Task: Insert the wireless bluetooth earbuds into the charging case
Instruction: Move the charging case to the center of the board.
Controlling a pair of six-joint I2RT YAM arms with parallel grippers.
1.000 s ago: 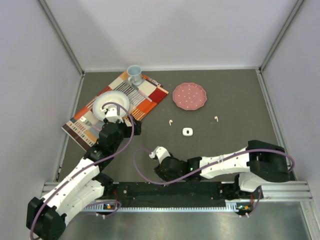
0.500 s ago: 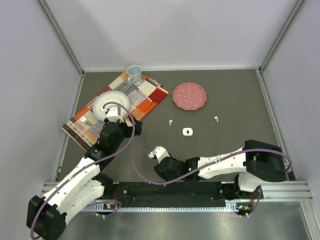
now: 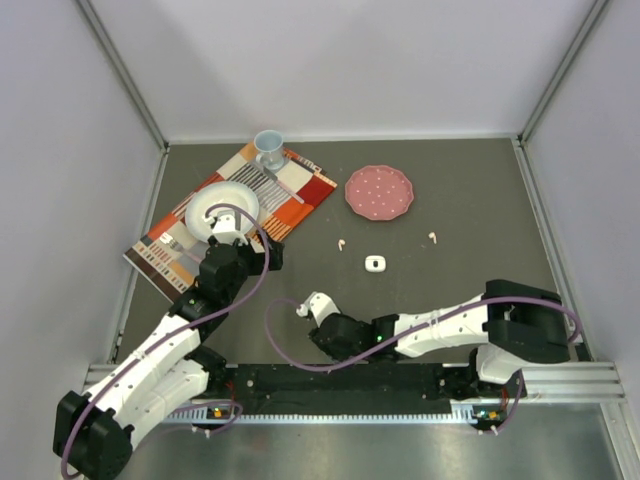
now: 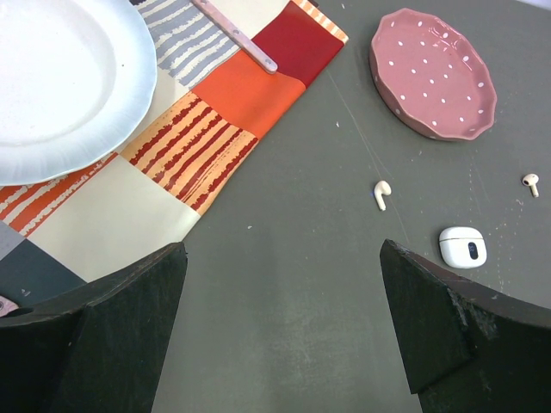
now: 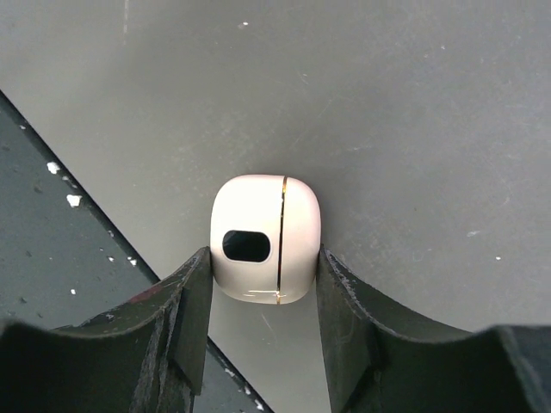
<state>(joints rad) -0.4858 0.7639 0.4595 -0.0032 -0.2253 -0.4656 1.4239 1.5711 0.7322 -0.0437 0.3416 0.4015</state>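
My right gripper (image 5: 263,258) is shut on a small white charging case (image 5: 264,238), closed, with a gold seam and a dark oval mark, held low by the table's near edge. In the top view this gripper (image 3: 304,308) is below the centre. Two pale earbuds lie loose on the grey table (image 3: 340,243) (image 3: 432,237); both show in the left wrist view (image 4: 381,194) (image 4: 530,182). A second white case (image 3: 374,264) (image 4: 462,246) lies between them. My left gripper (image 4: 282,258) (image 3: 256,248) is open and empty over bare table beside the placemat. No other earbuds show.
A striped placemat (image 3: 290,200) at back left carries a white plate (image 3: 200,205), a blue cup (image 3: 268,148) and a table knife (image 4: 237,36). A pink dotted dish (image 3: 379,191) sits at the back centre. A black rail (image 3: 340,385) runs along the near edge.
The right arm's rear links have shifted slightly, while its gripper has just closed on the case. The left arm has not moved.
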